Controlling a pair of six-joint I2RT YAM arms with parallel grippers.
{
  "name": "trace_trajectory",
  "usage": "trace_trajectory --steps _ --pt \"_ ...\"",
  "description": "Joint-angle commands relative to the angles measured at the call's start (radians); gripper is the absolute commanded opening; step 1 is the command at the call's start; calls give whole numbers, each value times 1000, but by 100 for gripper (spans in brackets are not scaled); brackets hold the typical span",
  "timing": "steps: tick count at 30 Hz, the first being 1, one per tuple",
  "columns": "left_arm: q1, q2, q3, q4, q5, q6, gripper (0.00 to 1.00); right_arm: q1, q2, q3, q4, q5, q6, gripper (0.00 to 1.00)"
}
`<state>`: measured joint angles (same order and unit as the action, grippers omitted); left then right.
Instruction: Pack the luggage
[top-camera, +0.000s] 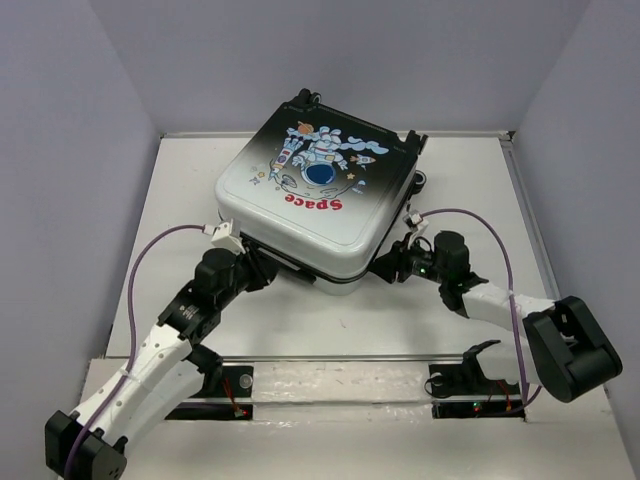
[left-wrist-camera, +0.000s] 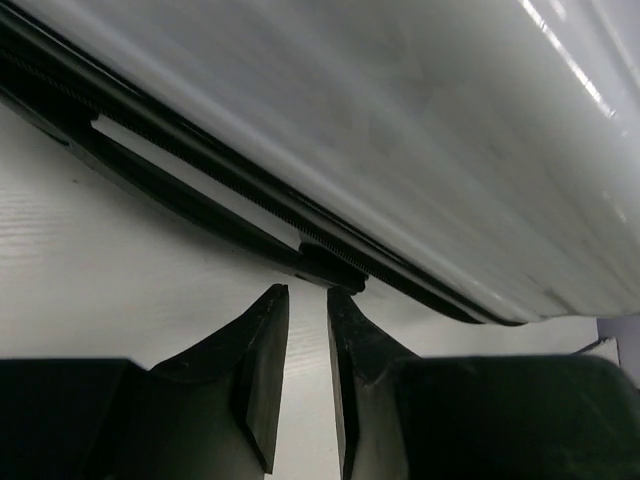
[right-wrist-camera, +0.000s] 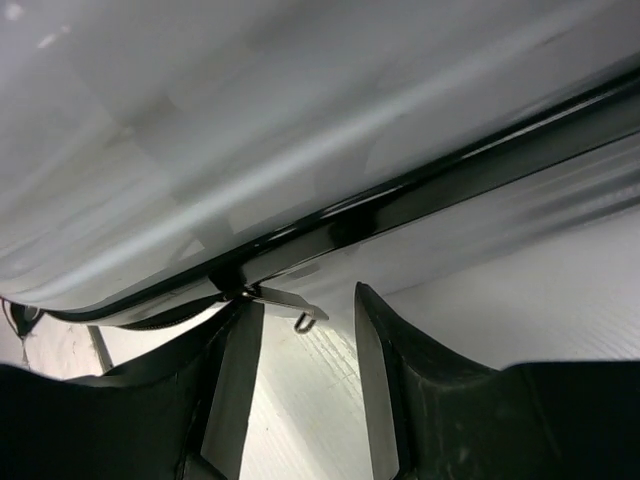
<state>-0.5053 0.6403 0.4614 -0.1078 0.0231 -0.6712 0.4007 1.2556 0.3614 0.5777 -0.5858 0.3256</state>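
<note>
The luggage (top-camera: 310, 205) lies flat at the back middle of the table, lid up, astronaut and red "Space" print facing up. My left gripper (top-camera: 256, 268) is at its near-left edge. In the left wrist view the fingers (left-wrist-camera: 262, 340) stand a narrow gap apart with nothing between them, and the gripper (left-wrist-camera: 308, 292) sits just below the black carry handle (left-wrist-camera: 330, 262) on the side. My right gripper (top-camera: 388, 266) is at the near-right corner. In the right wrist view it (right-wrist-camera: 303, 297) is open, and the metal zipper pull tab (right-wrist-camera: 282, 297) hangs between the fingertips, untouched.
The white table (top-camera: 330, 320) runs between grey walls on the left, right and back. A metal rail (top-camera: 340, 357) crosses near the arm bases. Purple cables (top-camera: 150, 250) loop over both arms. The suitcase wheels (top-camera: 418, 182) face the back wall.
</note>
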Motion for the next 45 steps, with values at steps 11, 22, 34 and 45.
trace_trajectory --steps 11,22,34,45 --pt "-185 162 -41 209 60 -68 34 7 28 24 155 -107 -22 45" --pt "-245 248 -10 310 32 -82 33 35 53 13 295 -112 39 8" --pt "-260 386 83 445 -12 -62 32 352 -228 -64 -201 346 73 7" --pt "-350 617 293 496 -58 -19 31 710 -259 69 -426 578 245 7"
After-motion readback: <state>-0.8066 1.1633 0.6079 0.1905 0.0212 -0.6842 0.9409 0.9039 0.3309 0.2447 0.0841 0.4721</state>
